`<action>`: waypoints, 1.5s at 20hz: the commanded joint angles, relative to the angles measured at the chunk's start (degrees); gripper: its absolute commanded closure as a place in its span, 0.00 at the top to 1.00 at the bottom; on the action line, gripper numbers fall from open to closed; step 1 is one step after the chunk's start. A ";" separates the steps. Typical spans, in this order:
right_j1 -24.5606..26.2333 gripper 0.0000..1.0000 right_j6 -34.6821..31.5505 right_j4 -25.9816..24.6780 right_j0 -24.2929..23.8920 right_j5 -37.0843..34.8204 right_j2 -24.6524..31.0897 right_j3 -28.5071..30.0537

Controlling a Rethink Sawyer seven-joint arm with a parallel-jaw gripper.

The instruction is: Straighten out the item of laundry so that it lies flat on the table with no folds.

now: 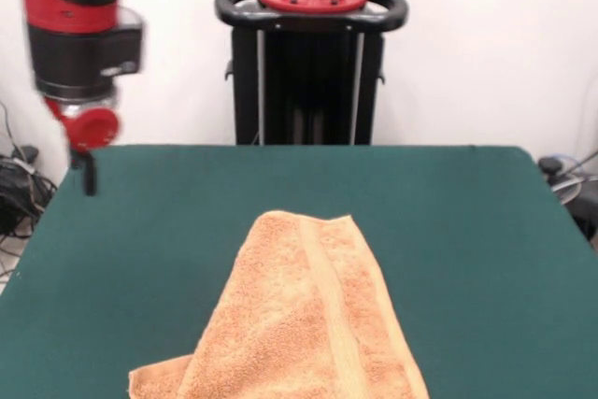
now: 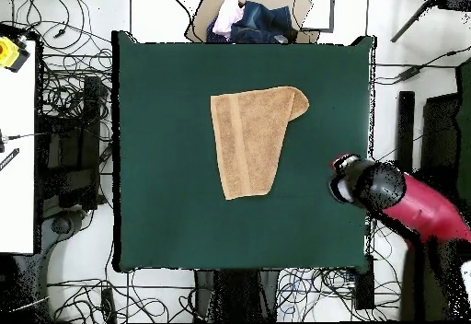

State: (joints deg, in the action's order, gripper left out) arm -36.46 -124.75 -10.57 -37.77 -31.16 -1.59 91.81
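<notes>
An orange-tan towel (image 2: 250, 141) is seen lying near the middle of the green counter (image 2: 166, 219), toward the side far from the robot's base, with one corner folded over so that its outline is tapered rather than rectangular. The end effector (image 1: 88, 173) is held above the counter's edge, well apart from the towel, and whether it is spread or pressed together cannot be told. For the step to be done well, the folded flap's free corner should probably be pinched alone and drawn outward low over the counter, so the layer beneath is not dragged along.
</notes>
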 commanded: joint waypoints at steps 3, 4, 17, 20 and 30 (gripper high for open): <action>3.33 1.00 18.23 -8.42 -9.76 -1.57 8.92 -1.55; 3.62 1.00 19.13 -8.41 -11.23 -2.06 10.22 -1.90; 8.85 1.00 39.56 -12.45 -22.76 -9.49 22.07 -6.97; 9.50 1.00 46.10 -13.42 -24.64 -12.11 24.92 -7.04; 7.64 1.00 45.81 -20.49 -19.83 -11.02 17.65 -9.21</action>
State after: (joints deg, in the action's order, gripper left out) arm -27.98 -84.80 -25.00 -62.90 -37.99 16.51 84.59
